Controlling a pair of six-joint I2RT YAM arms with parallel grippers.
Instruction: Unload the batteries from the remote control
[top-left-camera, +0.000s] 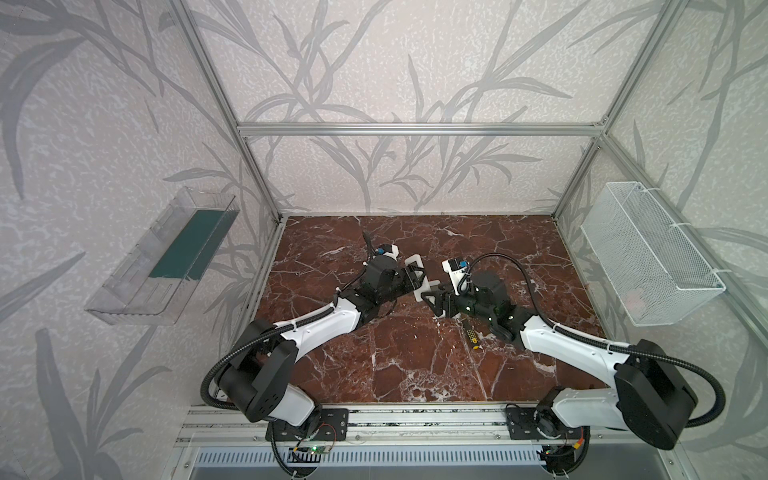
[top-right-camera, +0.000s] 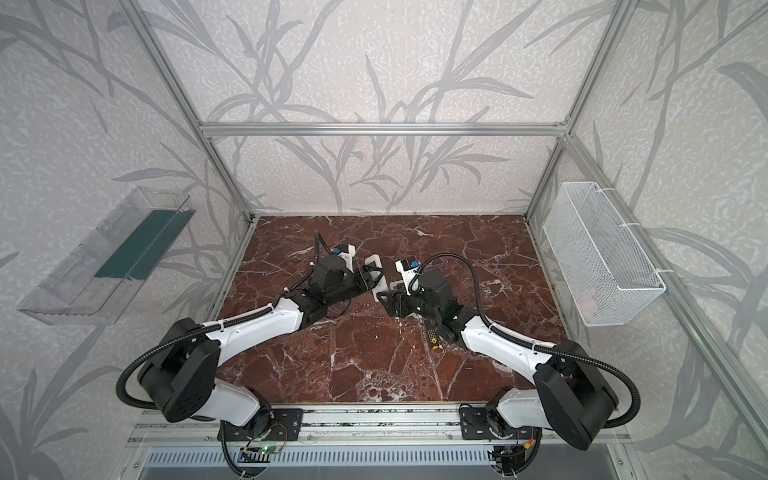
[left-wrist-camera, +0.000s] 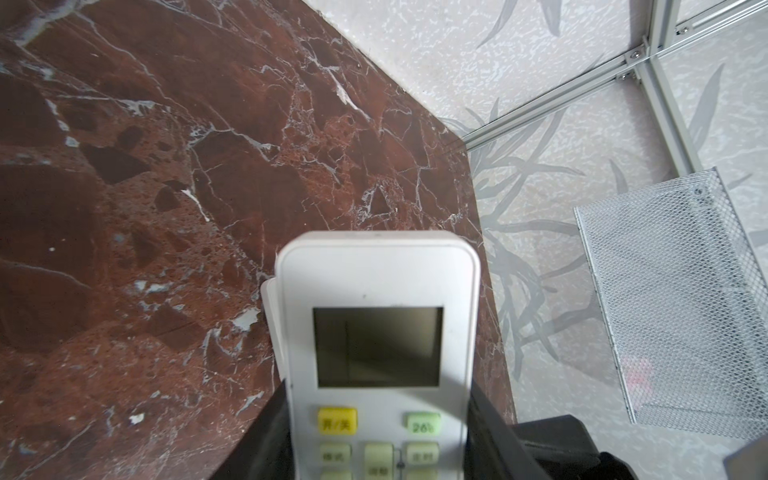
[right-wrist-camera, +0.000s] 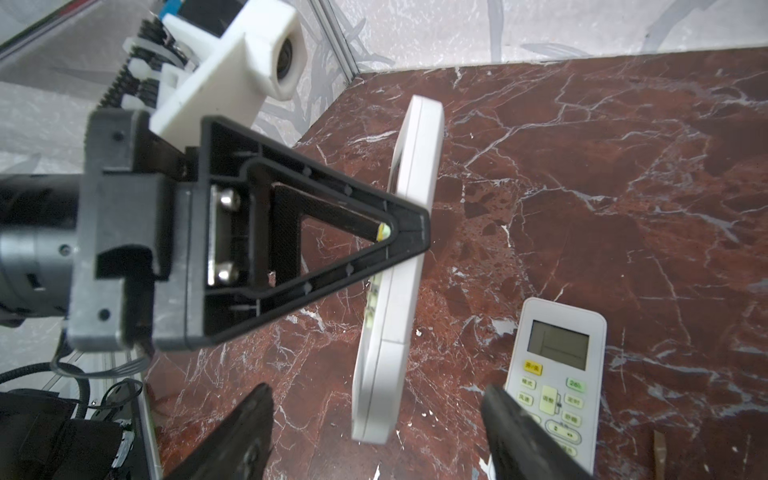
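In both top views the arms meet at the middle of the marble table (top-left-camera: 395, 365). The left gripper (top-left-camera: 415, 278) is clamped on a white remote (top-left-camera: 415, 262), and the right gripper (top-left-camera: 432, 297) faces it from the right, close in. A black-and-yellow remote (top-left-camera: 471, 336) lies just below the right wrist, probably parked within reach. A clear bin (top-left-camera: 162, 257) hangs at the left of the frame and a wire basket (top-left-camera: 648, 257) at the right.

In the left wrist view the white remote (left-wrist-camera: 376, 282) fills the lower centre, screen and buttons towards the camera. The black fingers (left-wrist-camera: 257, 436) press its long sides at the bottom edge, a firm hold that leaves its back free.

In the right wrist view the same remote (right-wrist-camera: 415, 166) stands edge-on in the centre, pinched by the left gripper's triangular finger (right-wrist-camera: 332, 232) from the left. The right gripper (right-wrist-camera: 374, 432) is open at the bottom of the frame, its fingers (right-wrist-camera: 257, 424) either side of the remote's lower end without touching. A seam crosses the casing there, likely the battery cover, which would explain presenting that end. A second remote (right-wrist-camera: 557, 365) lies face up at lower right.

The batteries are not visible in any view; they are presumably inside the held remote
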